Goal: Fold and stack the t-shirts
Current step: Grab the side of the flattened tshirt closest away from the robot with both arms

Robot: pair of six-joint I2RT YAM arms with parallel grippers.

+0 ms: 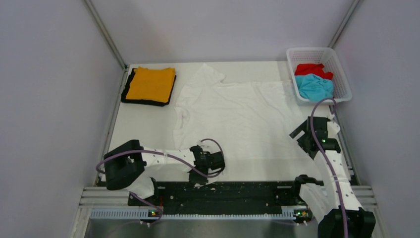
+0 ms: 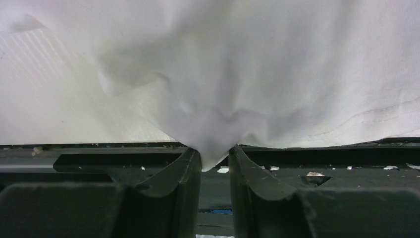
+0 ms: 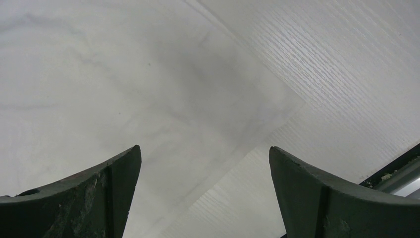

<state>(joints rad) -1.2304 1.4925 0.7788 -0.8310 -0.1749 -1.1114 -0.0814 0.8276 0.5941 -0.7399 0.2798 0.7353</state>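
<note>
White t-shirt spread flat mid-table. Left gripper pinched tight on its near hem, cloth bunched between the fingers. Right gripper wide open, holding nothing, over the shirt's right edge. Orange t-shirt lies folded far left

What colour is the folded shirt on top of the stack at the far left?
The top shirt is orange, best seen in the top external view.
</note>
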